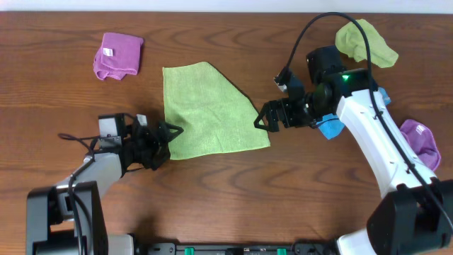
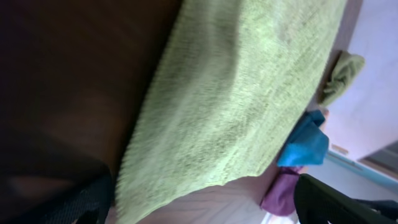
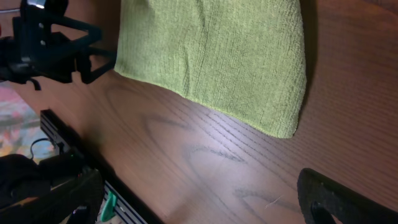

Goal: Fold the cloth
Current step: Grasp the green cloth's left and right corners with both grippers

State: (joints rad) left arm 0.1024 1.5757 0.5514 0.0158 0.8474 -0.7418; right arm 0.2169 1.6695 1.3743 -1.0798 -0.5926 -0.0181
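Green cloth point(image 1: 211, 110) lies flat between both grippers. Left gripper point(image 1: 170, 140) at its lower-left corner, right gripper point(image 1: 260, 118) just off its right edge: both spread wide, holding nothing. I judge this pre-grasp; next I must pinch an edge.

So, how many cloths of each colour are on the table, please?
Green: 2, the flat green cloth and the crumpled green cloth.
Purple: 2, the left purple cloth and the right purple cloth.
Blue: 1, the blue cloth.
Total: 5 cloths.
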